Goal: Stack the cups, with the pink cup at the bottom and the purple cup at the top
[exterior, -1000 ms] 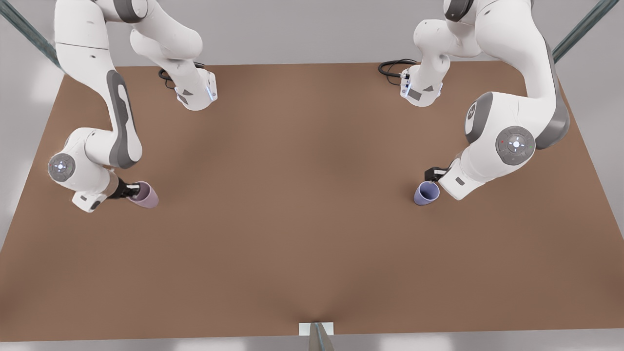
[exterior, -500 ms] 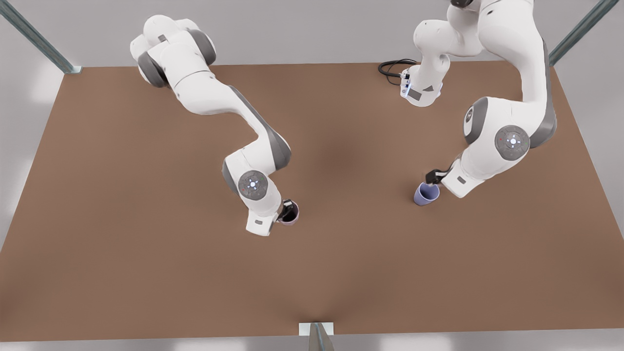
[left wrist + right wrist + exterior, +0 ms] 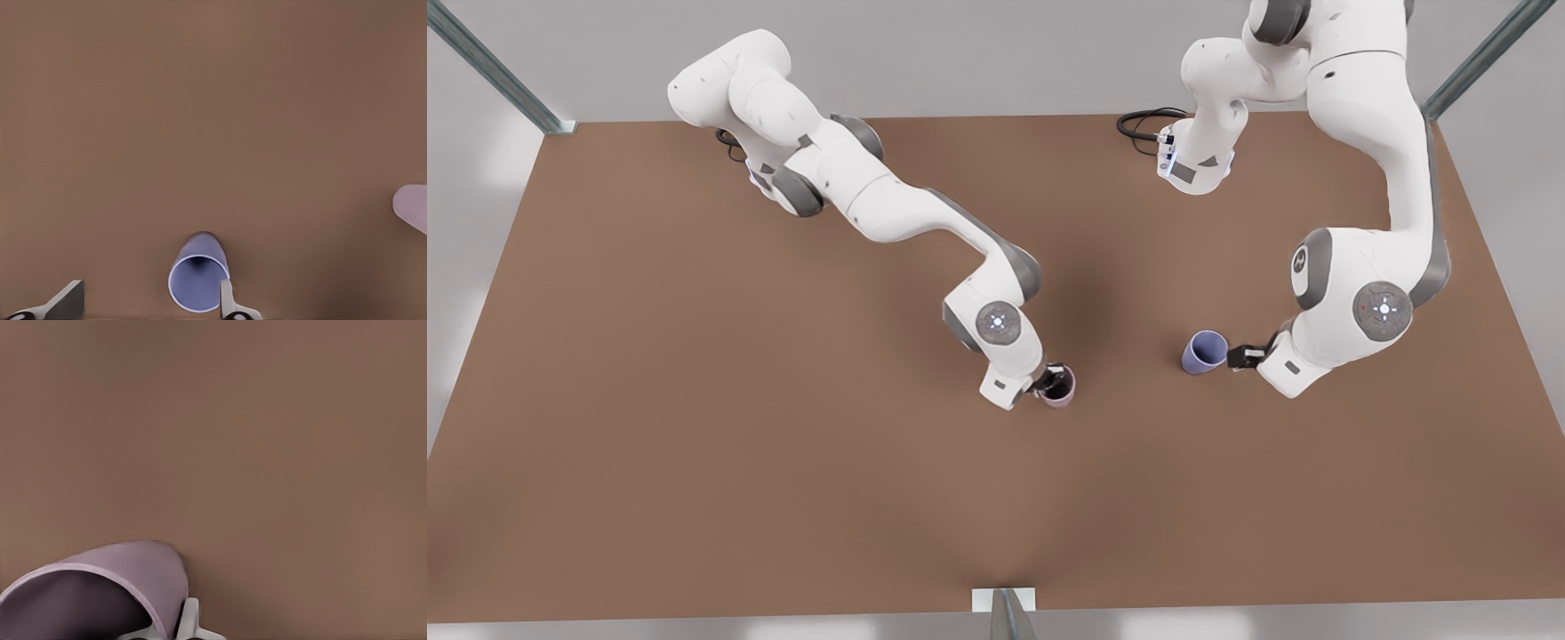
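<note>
Near the middle of the brown table (image 3: pixel 694 444), the pink cup (image 3: pixel 1062 388) was seen standing upright, its dark mouth facing up. It was gripped at the rim by the right gripper (image 3: pixel 1052 382), which belonged to the arm on the front view's left. In the right wrist view the pink cup (image 3: pixel 107 593) was shown close up, with one pale finger (image 3: pixel 189 620) pressed against the outside of its wall; the other finger was hidden inside the cup, so the wall was pinched between the two.

Well apart from it, toward the front view's right, the purple cup (image 3: pixel 1205 352) was found on the table, its open mouth visible. The left gripper (image 3: pixel 1240 356), on the arm at the front view's right, was placed just beside this cup, on the side away from the pink cup. In the left wrist view the purple cup (image 3: pixel 197 280) was seen between the spread fingers (image 3: pixel 227 301), nearer to one fingertip than to the other (image 3: pixel 63 303), and no grip on it was made out. The pink cup (image 3: pixel 412 205) was also caught at the edge of that view, farther off.
</note>
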Controlling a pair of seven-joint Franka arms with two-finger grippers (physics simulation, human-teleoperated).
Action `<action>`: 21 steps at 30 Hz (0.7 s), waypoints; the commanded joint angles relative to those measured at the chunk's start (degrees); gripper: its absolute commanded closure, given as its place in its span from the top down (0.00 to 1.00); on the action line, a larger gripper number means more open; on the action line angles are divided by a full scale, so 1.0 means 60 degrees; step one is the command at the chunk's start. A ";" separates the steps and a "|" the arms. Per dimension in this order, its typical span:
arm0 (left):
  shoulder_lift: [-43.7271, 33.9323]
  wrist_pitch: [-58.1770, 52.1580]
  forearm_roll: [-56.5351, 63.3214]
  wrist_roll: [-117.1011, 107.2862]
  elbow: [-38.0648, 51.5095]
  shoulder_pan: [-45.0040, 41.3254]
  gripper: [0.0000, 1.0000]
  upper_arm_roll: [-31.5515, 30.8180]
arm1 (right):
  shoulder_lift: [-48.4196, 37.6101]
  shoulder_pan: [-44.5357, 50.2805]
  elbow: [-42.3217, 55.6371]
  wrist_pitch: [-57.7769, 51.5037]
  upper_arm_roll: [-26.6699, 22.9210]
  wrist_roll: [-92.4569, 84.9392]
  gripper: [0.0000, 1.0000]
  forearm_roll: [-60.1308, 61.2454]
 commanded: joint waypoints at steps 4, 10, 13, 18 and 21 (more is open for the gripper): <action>0.0529 0.1295 0.0010 0.1733 -0.0847 0.0018 1.00 0.0002 | 0.0014 0.0044 -0.0024 0.0709 -0.0014 0.3718 1.00 -0.0035; -0.0467 0.0929 0.0039 0.1836 -0.1491 0.0032 1.00 0.0016 | 0.0014 0.0191 -0.0009 0.0797 -0.0014 0.3718 1.00 -0.0050; -0.0364 0.0885 0.0054 0.1880 -0.2106 0.0135 1.00 0.0207 | -0.0497 0.0074 -0.0257 0.0578 -0.0029 0.3645 1.00 -0.0079; -0.0189 0.1808 -0.0049 0.1880 -0.2810 0.0149 1.00 0.0192 | -0.8685 -0.3778 -0.9089 -0.0008 -0.0058 -0.1405 1.00 -0.0094; 0.0060 0.2100 -0.0063 0.1894 -0.2868 0.0149 1.00 0.0177 | -0.9654 -0.4892 -0.8257 -0.4051 -0.1962 -0.4763 1.00 -0.0094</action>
